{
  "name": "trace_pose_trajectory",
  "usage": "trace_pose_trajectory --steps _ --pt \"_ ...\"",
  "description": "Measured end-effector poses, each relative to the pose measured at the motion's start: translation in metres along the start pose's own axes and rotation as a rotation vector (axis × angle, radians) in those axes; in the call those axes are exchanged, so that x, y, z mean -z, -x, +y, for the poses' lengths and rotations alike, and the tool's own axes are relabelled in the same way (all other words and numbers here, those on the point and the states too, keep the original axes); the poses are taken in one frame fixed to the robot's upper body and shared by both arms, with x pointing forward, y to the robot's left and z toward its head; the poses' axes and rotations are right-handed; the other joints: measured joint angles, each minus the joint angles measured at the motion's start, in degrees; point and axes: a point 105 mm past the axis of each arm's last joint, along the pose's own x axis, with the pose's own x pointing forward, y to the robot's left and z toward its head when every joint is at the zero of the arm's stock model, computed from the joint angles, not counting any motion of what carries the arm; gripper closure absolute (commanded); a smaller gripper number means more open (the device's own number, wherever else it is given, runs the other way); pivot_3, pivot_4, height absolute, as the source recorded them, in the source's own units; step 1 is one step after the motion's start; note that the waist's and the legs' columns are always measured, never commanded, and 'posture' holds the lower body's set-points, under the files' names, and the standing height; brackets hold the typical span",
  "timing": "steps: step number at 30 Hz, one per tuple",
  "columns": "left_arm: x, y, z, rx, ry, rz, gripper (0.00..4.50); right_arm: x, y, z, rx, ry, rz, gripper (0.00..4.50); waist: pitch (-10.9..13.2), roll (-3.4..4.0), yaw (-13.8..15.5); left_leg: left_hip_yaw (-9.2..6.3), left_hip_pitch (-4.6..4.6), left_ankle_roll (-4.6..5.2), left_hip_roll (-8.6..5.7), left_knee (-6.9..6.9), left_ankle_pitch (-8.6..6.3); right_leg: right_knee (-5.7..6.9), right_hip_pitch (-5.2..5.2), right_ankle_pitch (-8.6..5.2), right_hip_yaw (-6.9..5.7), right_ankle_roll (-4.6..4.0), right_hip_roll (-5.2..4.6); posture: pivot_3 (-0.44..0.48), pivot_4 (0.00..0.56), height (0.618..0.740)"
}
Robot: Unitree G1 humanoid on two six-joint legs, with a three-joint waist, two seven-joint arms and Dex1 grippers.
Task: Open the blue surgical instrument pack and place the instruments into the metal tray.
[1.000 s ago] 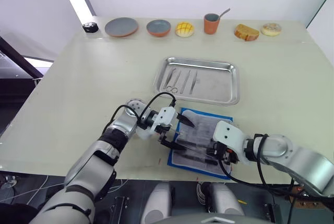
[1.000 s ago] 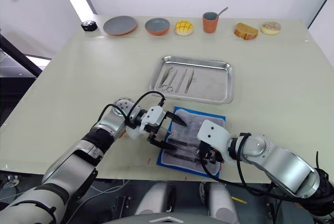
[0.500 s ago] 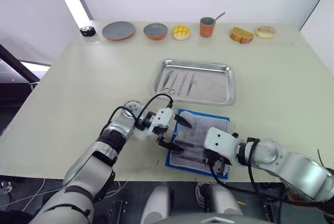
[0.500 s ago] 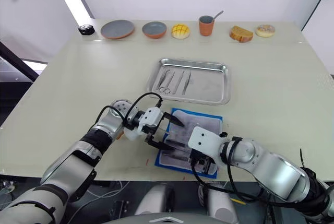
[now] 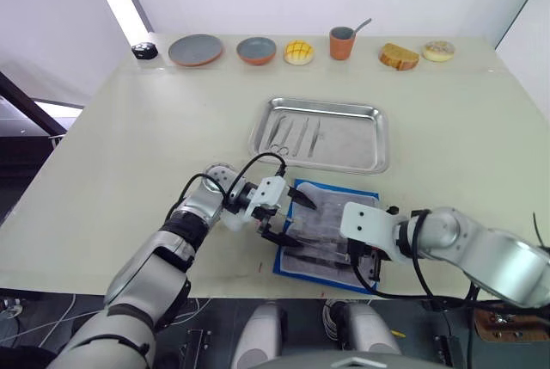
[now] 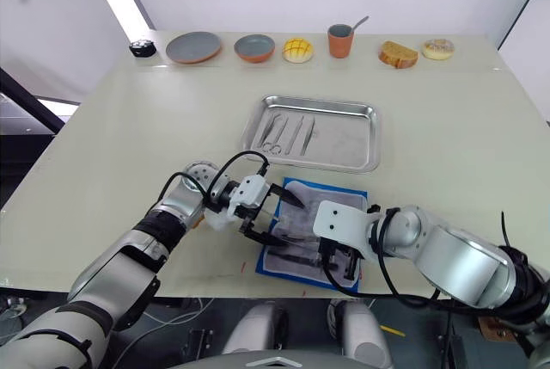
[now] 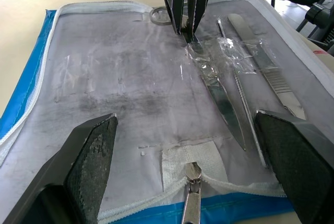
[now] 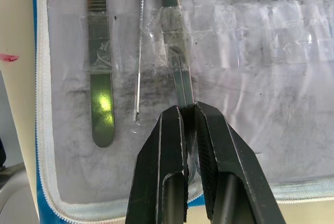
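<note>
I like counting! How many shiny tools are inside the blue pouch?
3, side by side: flat tweezers, a thin probe, and scissors the right end effector pinches. More may be hidden.

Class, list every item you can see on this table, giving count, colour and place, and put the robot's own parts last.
Table: one, pale cream, under everything.
Metal tray: one, shiny steel, mid-table.
Instruments in tray: about three, silver, its left part.
Blue surgical instrument pack: one, blue with grey lining, open, near edge.
Instruments in pack: three, silver, under clear straps.
Plates: two, grey with brown rims, far edge.
Black object: one, far left corner.
Buns and bread: three pieces, yellow to brown, far edge.
Cup with spoon: one, orange-brown, far edge.
Left tool: black, open over the pack.
Right tool: black, shut on the scissors.
</note>
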Motion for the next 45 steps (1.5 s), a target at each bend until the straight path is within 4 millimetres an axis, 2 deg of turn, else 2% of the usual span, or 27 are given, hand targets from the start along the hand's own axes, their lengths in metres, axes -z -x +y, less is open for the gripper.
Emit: trace_pose_trajectory --steps 11,22,29,35,42,45 --pt "-0.001 -0.002 0.002 -0.006 -0.001 -0.010 0.00 -0.013 0.007 -0.008 -0.055 0.071 0.075 4.45 0.11 0.09 0.01 -0.05 -0.14 0.00 -0.03 0.00 0.00 0.00 -0.12 0.00 -0.04 0.00 -0.05 0.000 0.150 0.740" --pt "-0.001 -0.002 0.003 -0.018 -0.001 -0.017 0.00 -0.012 0.008 -0.009 -0.052 0.063 0.101 4.45 0.13 0.12 0.06 -0.05 -0.15 0.01 -0.06 0.00 0.00 0.00 -0.12 0.00 -0.05 0.01 -0.10 0.000 0.150 0.740" --pt "0.000 -0.002 0.004 -0.026 0.000 -0.018 0.00 -0.007 0.013 -0.011 -0.040 0.040 0.128 4.45 0.13 0.13 0.10 -0.07 -0.14 0.02 -0.05 0.00 0.01 0.01 -0.11 0.01 -0.06 0.01 -0.10 0.000 0.150 0.740" --pt "-0.001 -0.003 0.007 -0.030 0.001 -0.017 0.00 0.013 0.031 -0.012 0.007 -0.011 0.152 4.45 0.13 0.13 0.31 -0.04 -0.14 0.02 -0.07 0.00 0.01 -0.01 -0.10 0.00 -0.05 0.03 -0.15 0.000 0.150 0.740" --pt "-0.001 -0.003 0.008 -0.035 0.003 -0.021 0.00 0.020 0.043 -0.016 0.023 -0.031 0.173 4.45 0.15 0.16 0.30 -0.06 -0.15 0.05 -0.05 0.00 0.03 -0.03 -0.10 0.00 -0.05 0.04 -0.16 0.000 0.150 0.740" --pt "-0.001 -0.004 0.008 -0.036 0.001 -0.023 0.00 0.030 0.057 -0.028 0.088 -0.065 0.190 4.45 0.16 0.16 0.47 -0.05 -0.17 0.05 -0.06 0.00 0.03 -0.05 -0.10 -0.01 -0.05 0.05 -0.19 0.000 0.150 0.740"
